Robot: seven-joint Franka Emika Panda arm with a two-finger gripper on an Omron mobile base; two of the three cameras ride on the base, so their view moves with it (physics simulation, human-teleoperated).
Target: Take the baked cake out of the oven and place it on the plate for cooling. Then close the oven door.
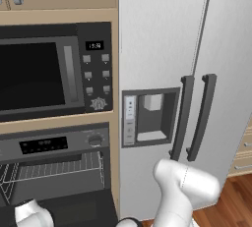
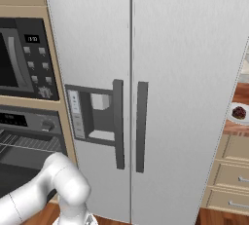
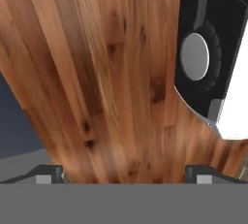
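Lower left of the left base view: black built-in oven (image 1: 54, 145), door down. Right edge of the right base view: small reddish-brown cake (image 2: 239, 112) already on the pale round plate (image 2: 232, 118). Pincer (image 3: 124, 172), fingers apart, faces plank floor (image 3: 111, 72). Remaining: shut the door.

White arm (image 1: 184, 186) folds low, elbow joint raised and forearm dropping away downward. In the hand view the pincer (image 3: 124, 172) points down, its two dark fingertips (image 3: 48, 172) spread wide apart with nothing between them.
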